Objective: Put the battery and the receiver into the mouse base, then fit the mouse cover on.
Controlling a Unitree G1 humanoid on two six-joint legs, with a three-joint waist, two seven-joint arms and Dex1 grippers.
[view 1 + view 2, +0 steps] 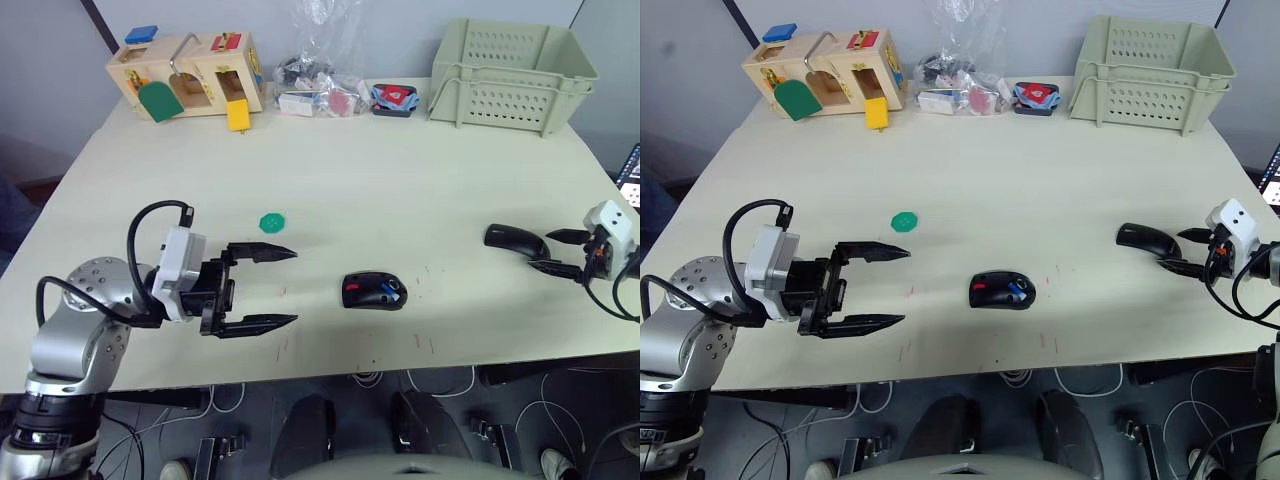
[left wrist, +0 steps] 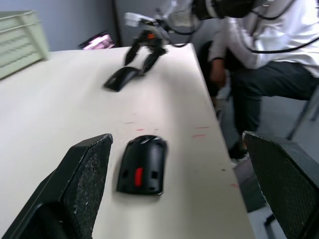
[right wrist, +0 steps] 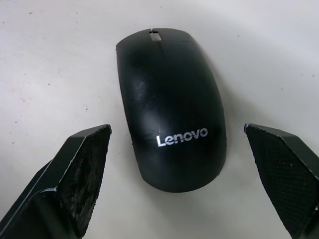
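Note:
The mouse base lies hollow side up near the table's front middle, with a red patch and a bit of blue in its hollow. I cannot tell whether that blue is the battery, and no receiver can be made out. My left gripper is open, level with the table and pointing at the base from a short way to its left. The mouse cover, a glossy black shell marked Lenovo, rests arched side up at the right. My right gripper is open, its fingers either side of the cover's near end without touching it.
A small green disc lies behind the left gripper. Along the far edge stand a wooden toy box, a plastic bag of small parts and a pale green crate. A person sits just past the table's right edge.

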